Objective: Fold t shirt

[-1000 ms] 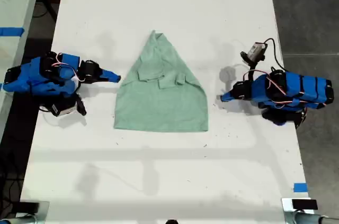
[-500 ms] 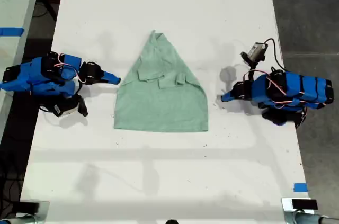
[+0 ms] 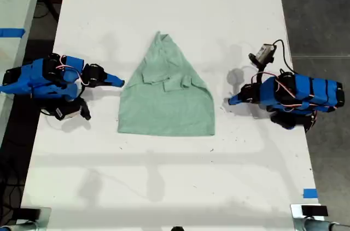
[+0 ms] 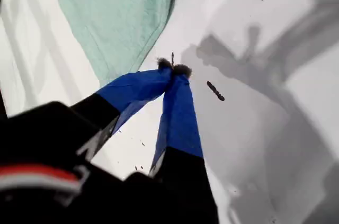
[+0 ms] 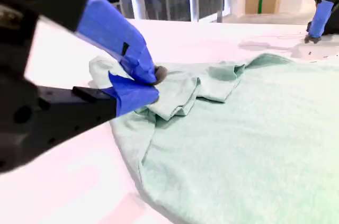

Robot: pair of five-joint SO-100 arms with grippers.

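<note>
Exterior view: the t shirt (image 3: 165,95) is lying near the middle of the worktop (image 3: 169,187), sleeves tucked in so it is tapering to a point toward the far edge, hem running straight toward the near edge. Likely a mid-fold state; both arms are parking off the cloth, one beside each side edge of the shirt.

First wrist view: my first gripper (image 4: 172,70) is sitting with its jaws pinched together on nothing, tips just beside the shirt's edge over bare worktop. That matches the arm on the exterior view's right (image 3: 235,99).

Second wrist view: my second gripper (image 5: 151,83) is also closed and empty, hovering at the other side edge, the folded sleeve layers just beyond its tips.

Room: the worktop is offering plenty of bare surface toward both near and far edges for a lengthwise fold.
</note>
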